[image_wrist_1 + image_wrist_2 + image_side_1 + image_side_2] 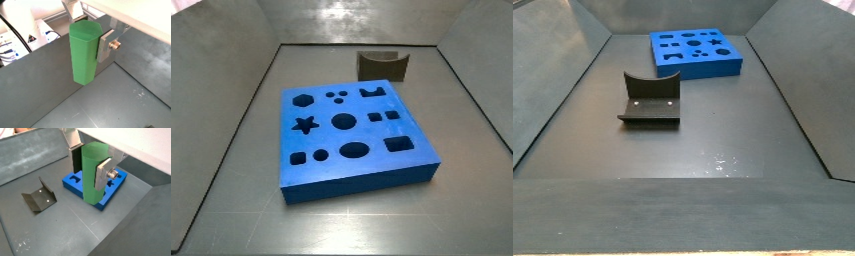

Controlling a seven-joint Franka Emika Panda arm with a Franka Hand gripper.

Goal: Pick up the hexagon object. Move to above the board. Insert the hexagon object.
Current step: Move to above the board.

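The gripper (pixel 93 175) is clamped on the hexagon object (pixel 85 50), which hangs upright between the silver finger plates (pixel 103 174) in both wrist views. So the picking step looks finished, and the step in hand is the carry to above the board (pixel 100 203).

In a wrist view the board lies below and partly behind the peg, and the fixture (pixel 39 198) stands on the floor well to one side of the gripper.

I judge the next move must bring the peg's lower end over the hexagon hole (pixel 301 101) and turn it until the flats agree.

The peg hides part of the board under the gripper. Neither side view shows the gripper, so its height is hard to tell.
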